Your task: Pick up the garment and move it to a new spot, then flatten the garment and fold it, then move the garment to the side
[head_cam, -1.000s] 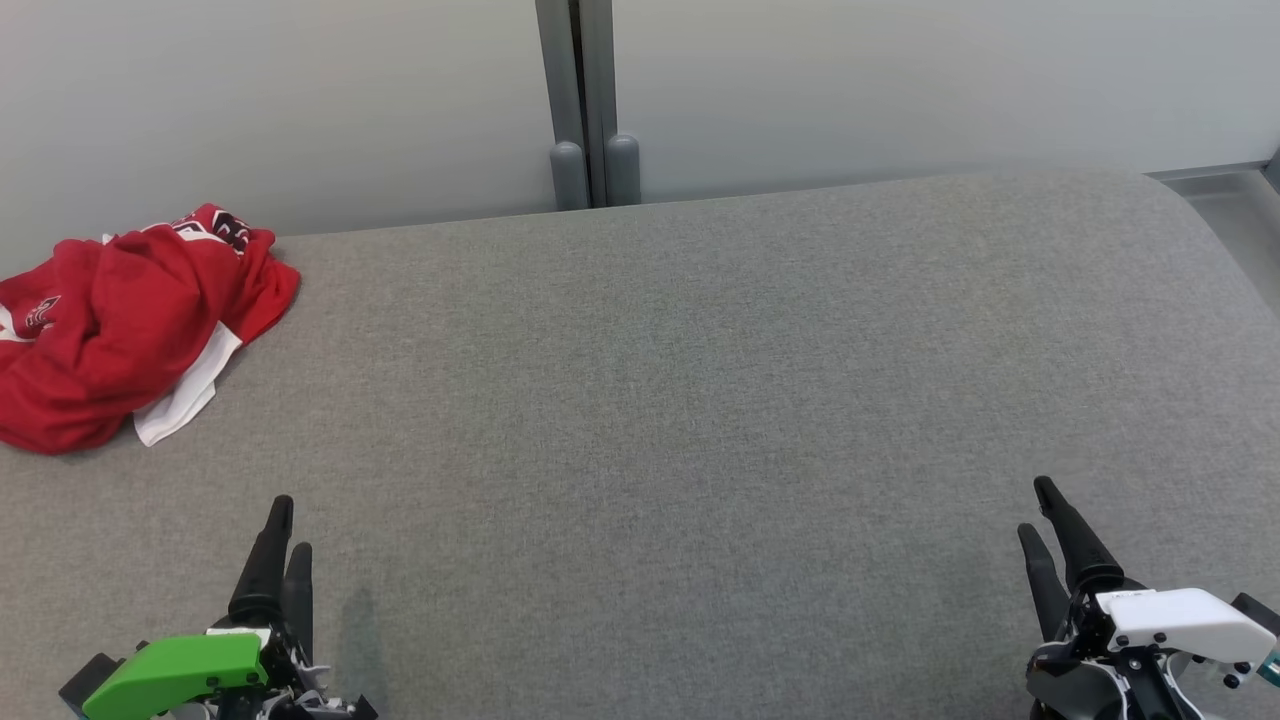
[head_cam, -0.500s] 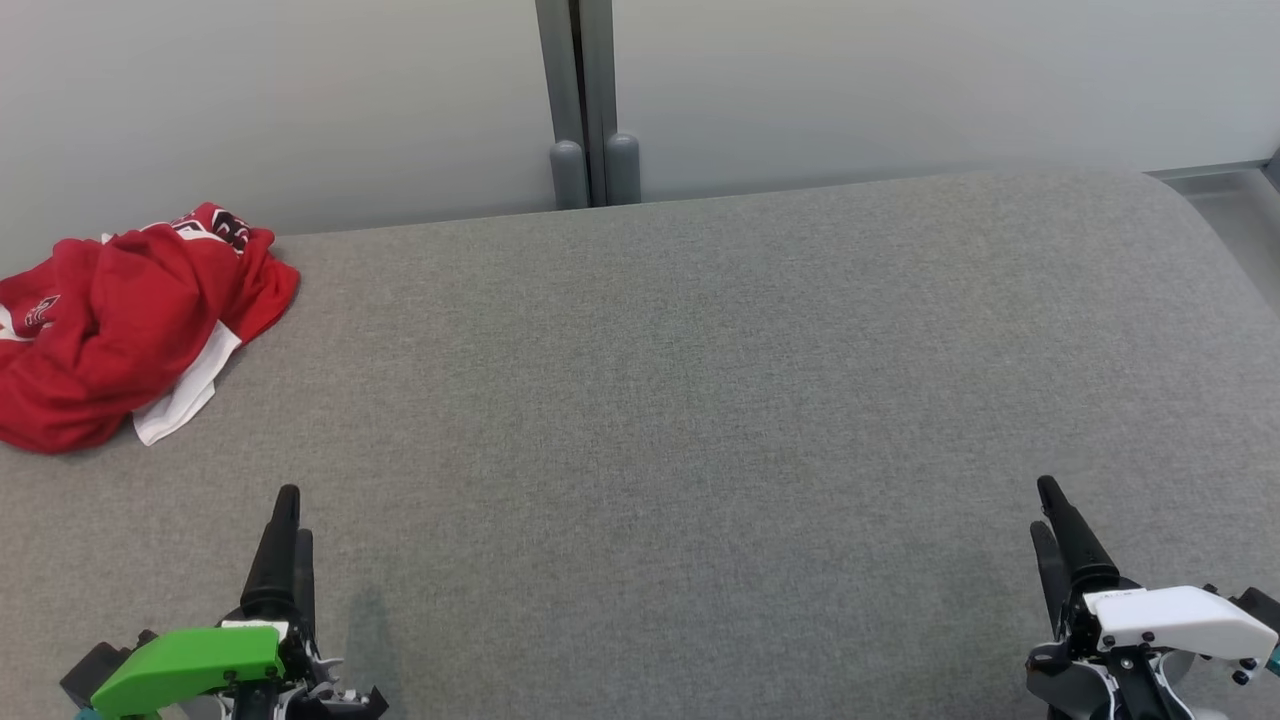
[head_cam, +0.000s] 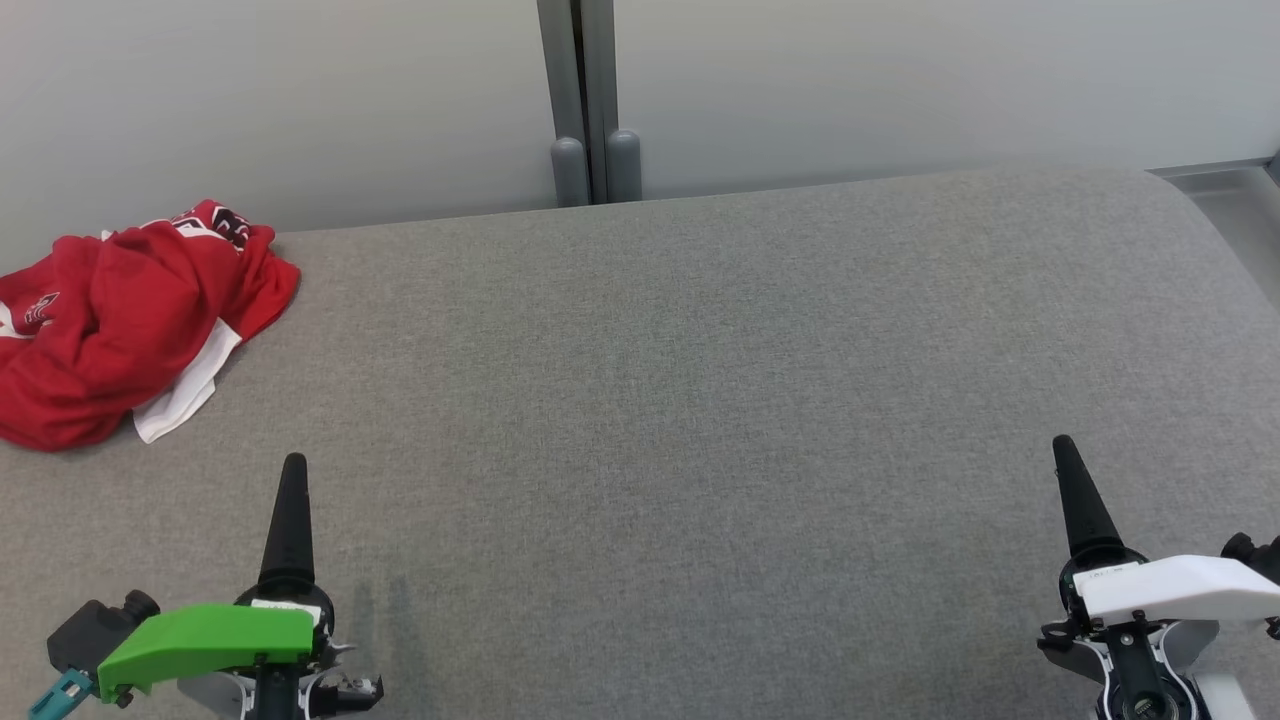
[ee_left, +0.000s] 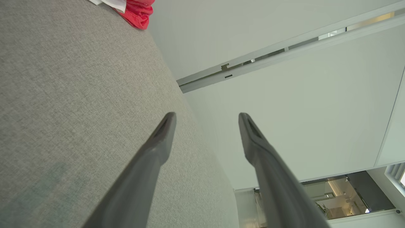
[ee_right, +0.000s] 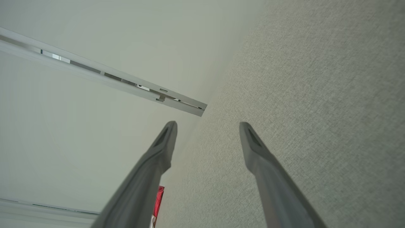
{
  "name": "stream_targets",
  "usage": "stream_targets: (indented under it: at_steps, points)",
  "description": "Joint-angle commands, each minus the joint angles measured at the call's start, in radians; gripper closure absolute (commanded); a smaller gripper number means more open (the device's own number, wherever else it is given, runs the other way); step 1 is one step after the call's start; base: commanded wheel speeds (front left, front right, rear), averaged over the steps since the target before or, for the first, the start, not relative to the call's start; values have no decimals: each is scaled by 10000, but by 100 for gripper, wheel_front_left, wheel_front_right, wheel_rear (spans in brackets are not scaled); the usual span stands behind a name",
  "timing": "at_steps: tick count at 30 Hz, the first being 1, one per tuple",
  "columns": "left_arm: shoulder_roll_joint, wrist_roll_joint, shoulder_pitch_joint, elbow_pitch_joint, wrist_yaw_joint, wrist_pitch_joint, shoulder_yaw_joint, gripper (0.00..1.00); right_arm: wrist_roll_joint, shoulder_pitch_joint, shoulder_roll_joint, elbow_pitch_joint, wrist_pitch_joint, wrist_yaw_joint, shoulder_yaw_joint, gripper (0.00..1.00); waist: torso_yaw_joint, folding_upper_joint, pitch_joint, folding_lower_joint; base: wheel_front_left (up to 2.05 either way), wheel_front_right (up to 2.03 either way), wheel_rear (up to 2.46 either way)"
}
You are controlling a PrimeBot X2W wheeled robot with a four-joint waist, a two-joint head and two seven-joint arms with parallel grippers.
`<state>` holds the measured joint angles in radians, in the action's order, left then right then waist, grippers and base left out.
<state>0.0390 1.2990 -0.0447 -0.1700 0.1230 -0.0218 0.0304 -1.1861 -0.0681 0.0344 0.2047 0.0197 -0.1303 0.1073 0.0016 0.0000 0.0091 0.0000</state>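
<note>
At 10 o'clock on the grey surface (head_cam: 700, 400), the garment (head_cam: 120, 320) lies crumpled. Our left gripper (ee_left: 206, 118) at 7 o'clock and right gripper (ee_right: 207, 126) at 5 o'clock hold jaws spread, empty. We judge all steps pending: pickup, flattening, folding, relocation.

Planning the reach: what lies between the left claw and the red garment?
Nothing but bare grey cloth surface, in the head view, separates the open left claw from the red garment.

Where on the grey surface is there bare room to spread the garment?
Bare: everything right of the red garment, from the back wall to the left gripper and right gripper. Crowded: the far-left corner where it lies.
</note>
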Motion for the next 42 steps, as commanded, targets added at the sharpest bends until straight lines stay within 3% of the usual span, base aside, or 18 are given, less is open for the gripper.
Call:
stream_targets:
  at_steps: [1, 18, 29, 42]
  points:
    - [61, -482, -124, 236, -57, -111, -46, 0, 505, -198, 86, -302, 129, -3, -28, 0, 3, 0, 4, 0, 0, 0, 0]
    - [84, -4574, 134, 624, -428, -729, -475, 0, 3991, 52, 112, -720, 748, -4, -344, 0, 40, 0, -6, 0, 0, 0, 0]
    - [96, -6266, 412, 588, -450, -1057, -603, 0, 5711, 145, 126, -662, 1078, -5, -613, 0, 49, 0, -24, 0, 0, 0, 0]
    - [109, -7549, 554, 396, -429, -1399, -791, 0, 7291, 208, 140, -658, 1422, -4, -825, 0, 82, 0, -14, 0, 0, 0, 0]
